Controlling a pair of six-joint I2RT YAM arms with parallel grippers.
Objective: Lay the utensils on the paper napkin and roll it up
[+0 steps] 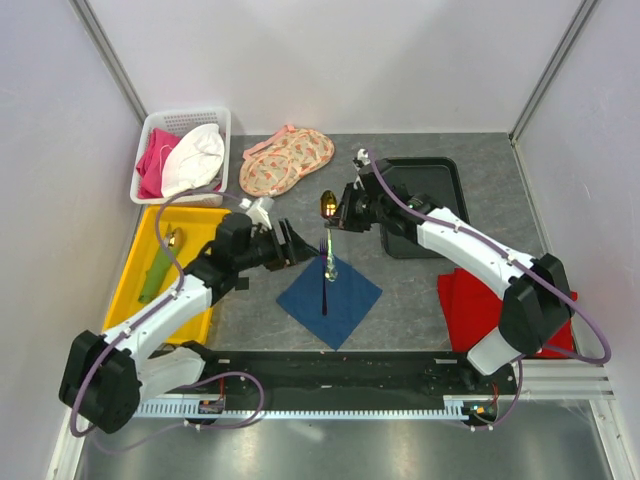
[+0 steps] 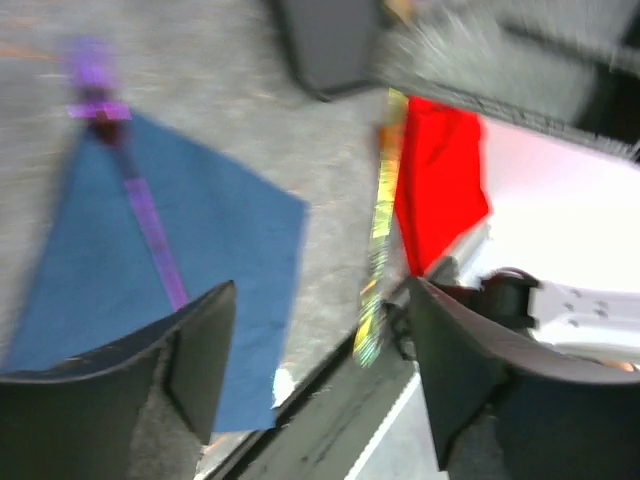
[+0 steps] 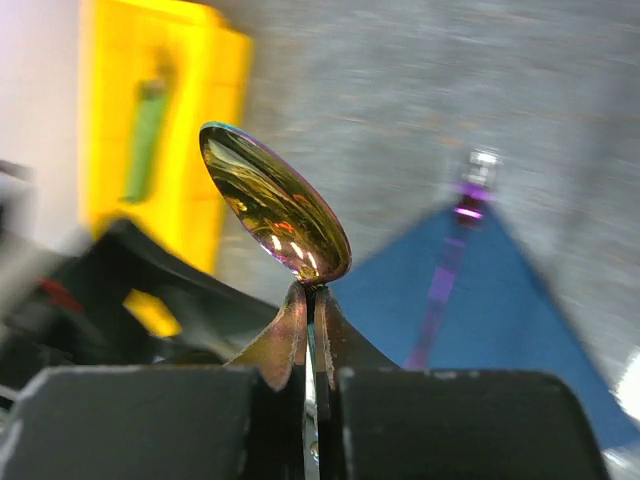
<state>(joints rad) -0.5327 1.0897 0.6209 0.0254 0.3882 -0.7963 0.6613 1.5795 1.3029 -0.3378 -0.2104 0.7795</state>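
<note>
The navy paper napkin [image 1: 330,297] lies as a diamond on the table, also in the left wrist view [image 2: 215,250] and the right wrist view [image 3: 500,300]. One utensil [image 1: 325,292] with a dark handle lies on it, its head at the far corner [image 2: 150,230]. My right gripper [image 1: 342,215] is shut on a spoon at the neck [image 3: 312,310] and holds it upright above the napkin's far corner. The spoon's gold head [image 3: 272,205] is up and its iridescent handle [image 1: 328,246] hangs down. My left gripper [image 1: 297,245] is open and empty [image 2: 320,290], just left of the spoon.
A yellow tray [image 1: 195,225] at the left holds a green item [image 1: 155,275]. A white basket [image 1: 225,120] of cloths and a peach floral fabric [image 1: 285,160] lie at the back. A black tray [image 1: 440,175] and a red cloth [image 1: 465,300] are on the right.
</note>
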